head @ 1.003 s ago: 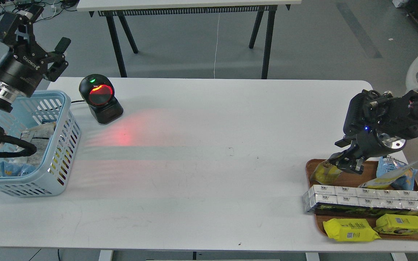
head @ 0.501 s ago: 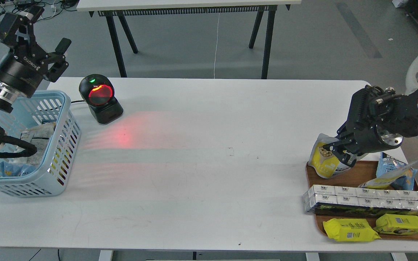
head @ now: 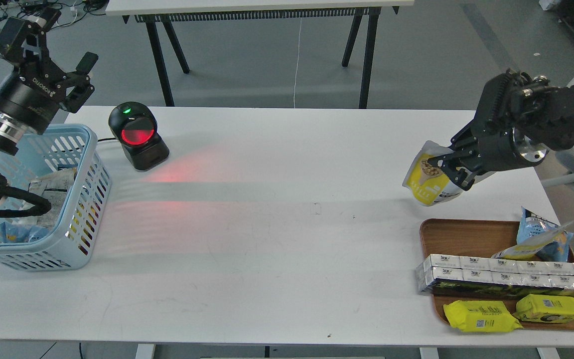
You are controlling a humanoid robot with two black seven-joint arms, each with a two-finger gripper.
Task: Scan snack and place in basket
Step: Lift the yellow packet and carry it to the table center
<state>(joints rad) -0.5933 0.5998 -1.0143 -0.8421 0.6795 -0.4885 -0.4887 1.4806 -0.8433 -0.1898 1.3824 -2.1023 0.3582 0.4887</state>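
My right jaws [head: 449, 167] were clamped on the snack [head: 429, 180], which hung tilted below them, clear of the tabletop [head: 287, 224]. My left jaws [head: 58, 65] stood apart above the basket [head: 75, 219]. Risk: the pinched pouch could swing or slip before reaching the scanner [head: 137, 135].

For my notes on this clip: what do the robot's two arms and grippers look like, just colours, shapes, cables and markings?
Both arms are black with chunky cylindrical segments. The left arm's two-finger gripper has angular black fingers; its wrist barrel carries white lettering above a silver metal ring, and a black cable loops near the lower segment. The right arm's two-finger gripper has thin black linkage fingers on a ribbed black housing with a shiny silver disc.
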